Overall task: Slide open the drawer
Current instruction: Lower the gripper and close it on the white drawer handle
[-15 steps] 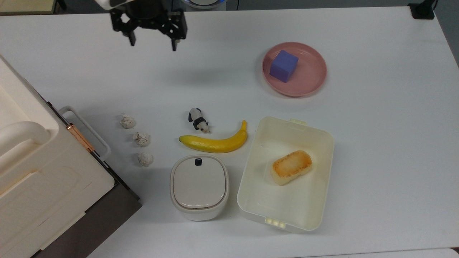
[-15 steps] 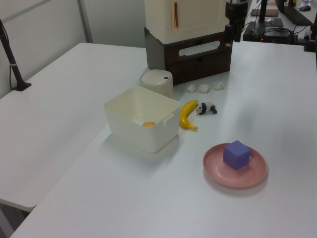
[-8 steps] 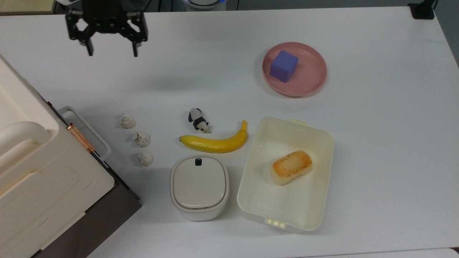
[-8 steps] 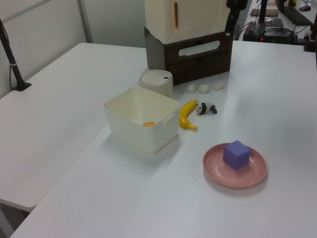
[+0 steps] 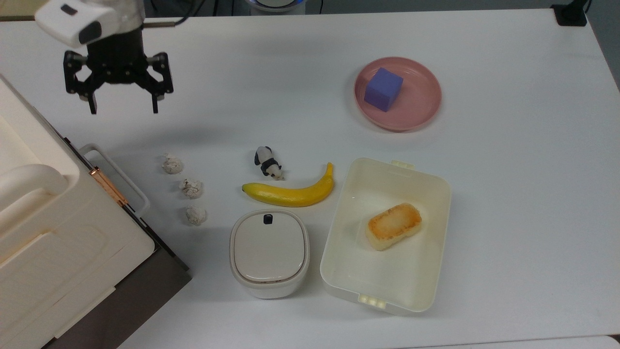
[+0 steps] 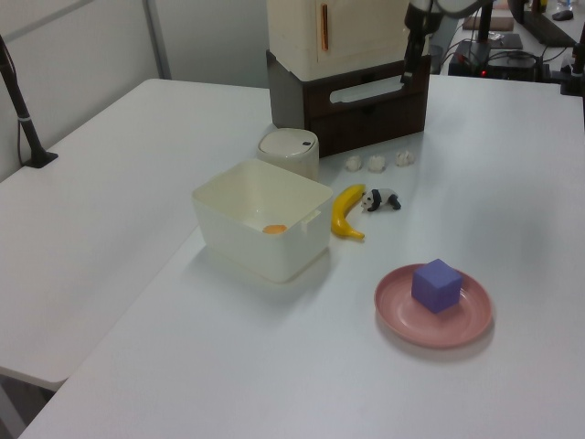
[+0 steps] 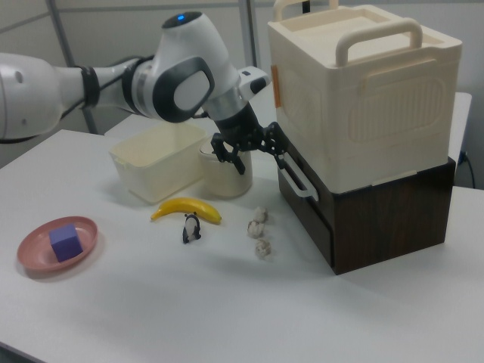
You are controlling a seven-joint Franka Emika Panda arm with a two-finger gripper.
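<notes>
here the open hand [image 5: 122,107] hovers near the drawer [image 7: 302,189] handle.

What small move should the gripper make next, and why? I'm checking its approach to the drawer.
Probably ease the gripper toward the top view's lower left, onto the white loop handle of the drawer. Its fingers are open and empty, it hangs short of the handle, and the drawer looks closed, its dark front flush with the base.

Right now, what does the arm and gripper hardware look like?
White, rounded Panda arm with dark grey joint bands and a blue light on top. A white block sits at the wrist. The gripper is black, with a skeletal linkage frame and two thin fingers.
</notes>
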